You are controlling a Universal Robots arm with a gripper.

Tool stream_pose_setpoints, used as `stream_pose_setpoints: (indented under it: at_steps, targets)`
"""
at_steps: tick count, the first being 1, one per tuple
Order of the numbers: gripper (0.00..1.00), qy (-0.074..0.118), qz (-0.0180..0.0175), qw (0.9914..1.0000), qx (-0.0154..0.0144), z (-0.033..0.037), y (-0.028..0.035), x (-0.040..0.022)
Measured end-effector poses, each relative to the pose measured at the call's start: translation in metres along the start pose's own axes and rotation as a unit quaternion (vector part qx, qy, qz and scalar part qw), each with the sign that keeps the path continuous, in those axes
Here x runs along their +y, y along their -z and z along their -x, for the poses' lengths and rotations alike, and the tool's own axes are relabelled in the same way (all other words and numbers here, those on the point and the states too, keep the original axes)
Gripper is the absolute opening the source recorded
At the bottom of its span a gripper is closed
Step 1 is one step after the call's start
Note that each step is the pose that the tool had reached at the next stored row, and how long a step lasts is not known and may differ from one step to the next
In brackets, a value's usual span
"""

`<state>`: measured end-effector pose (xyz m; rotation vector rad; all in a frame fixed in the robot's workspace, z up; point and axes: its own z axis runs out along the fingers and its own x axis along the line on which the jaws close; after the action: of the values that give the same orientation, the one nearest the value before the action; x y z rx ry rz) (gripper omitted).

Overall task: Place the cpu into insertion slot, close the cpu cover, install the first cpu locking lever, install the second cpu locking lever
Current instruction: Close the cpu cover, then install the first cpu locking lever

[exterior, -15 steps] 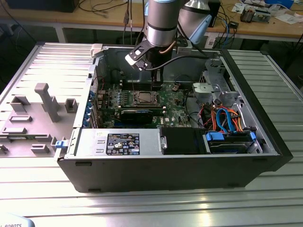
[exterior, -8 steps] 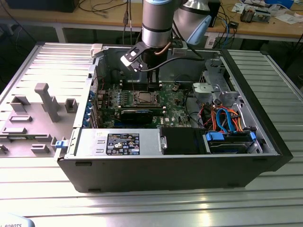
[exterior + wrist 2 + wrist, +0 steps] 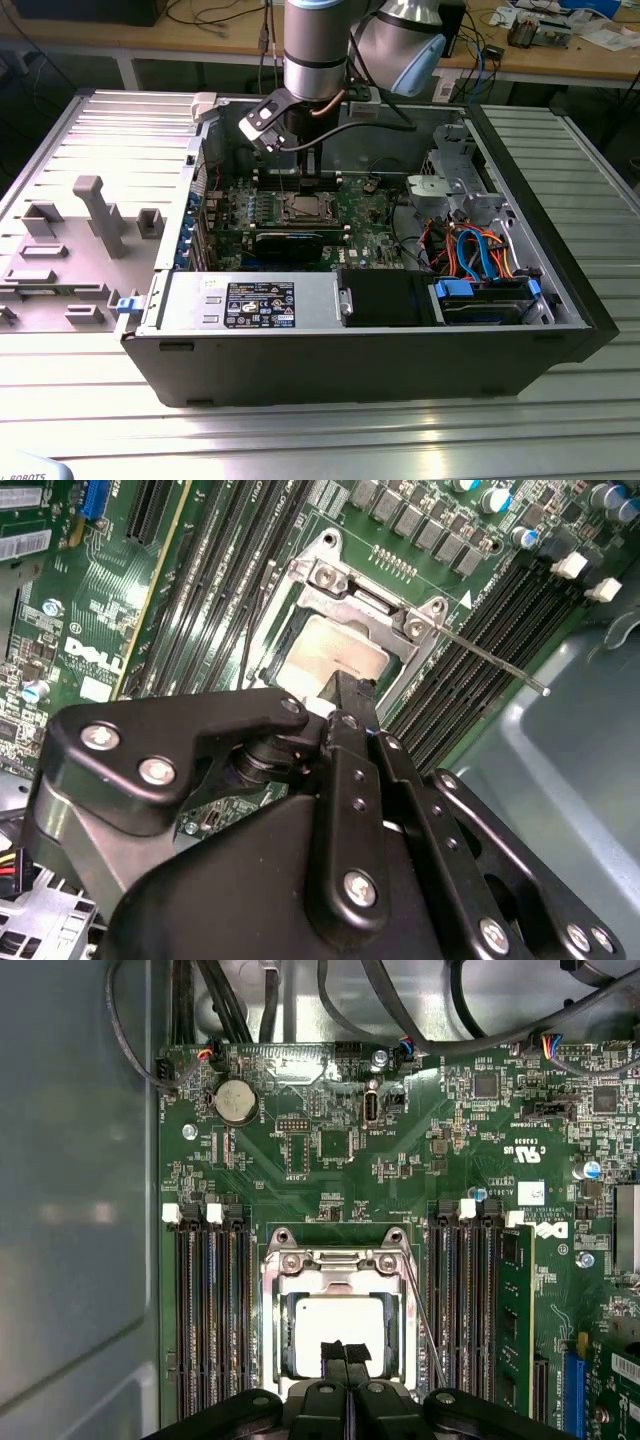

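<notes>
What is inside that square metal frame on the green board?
The cpu shows its silvery top through the opening of the cpu cover. The gripper hides one edge; anything under the chip is covered.

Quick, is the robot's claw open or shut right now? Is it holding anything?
Gripper: shut, fingers together, holding nothing, its tips over the chip.

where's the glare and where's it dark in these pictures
Exterior view: bright glare on the ribbed table in front, the computer case dim inside. First wrist view: uneven light, a strong white glare on the chip. Second wrist view: the black hand sits dark in front, its screws catching light.
</notes>
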<state>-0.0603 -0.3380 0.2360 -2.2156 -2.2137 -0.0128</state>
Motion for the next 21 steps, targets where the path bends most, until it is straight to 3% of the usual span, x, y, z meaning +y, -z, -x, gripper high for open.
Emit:
stream_pose_setpoints:
  at_steps: [14,16,21]
  targets:
    - [0.11,0.000,-0.0001,1.00000,-0.0001,0.0001,0.0006,-0.0012]
    - [0.11,0.000,0.0000,1.00000,0.0000,0.0000,0.0034,-0.0012]
    - [0.11,0.000,0.0000,1.00000,0.0000,-0.0002,0.0184,-0.0012]
